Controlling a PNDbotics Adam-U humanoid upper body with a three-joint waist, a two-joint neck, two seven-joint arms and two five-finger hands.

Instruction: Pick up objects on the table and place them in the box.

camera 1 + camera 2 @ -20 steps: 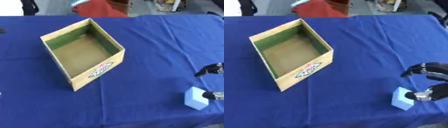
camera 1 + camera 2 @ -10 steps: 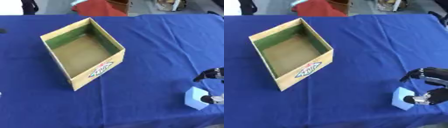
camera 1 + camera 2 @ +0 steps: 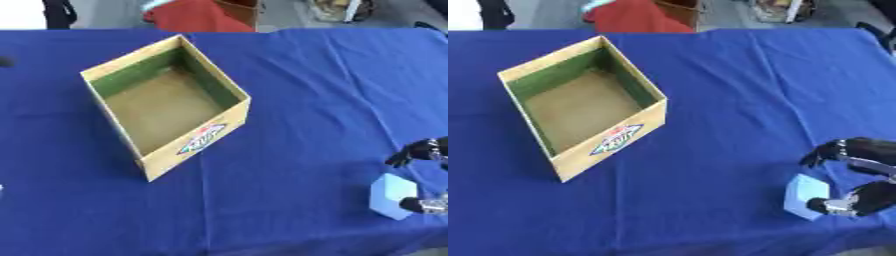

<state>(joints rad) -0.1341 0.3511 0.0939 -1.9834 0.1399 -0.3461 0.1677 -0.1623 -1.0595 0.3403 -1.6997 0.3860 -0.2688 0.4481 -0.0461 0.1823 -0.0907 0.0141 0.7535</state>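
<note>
Here the right hand [image 3: 859,175] sits well right of the box [image 3: 579,107], its thumb hovering over the near edge of a pale blue block [image 3: 805,196] and its fingers curled above the block's far side, so it closes around the block. The block lies on the blue table [image 3: 728,90], outside the box. The box is open and holds nothing visible.

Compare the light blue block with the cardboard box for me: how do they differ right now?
The cardboard box is much larger than the light blue block. The box is tan with a green inner wall and a printed logo; the block is plain pale blue. The box stands alone, while the right hand is at the block. Both rest on the blue tablecloth.
</note>
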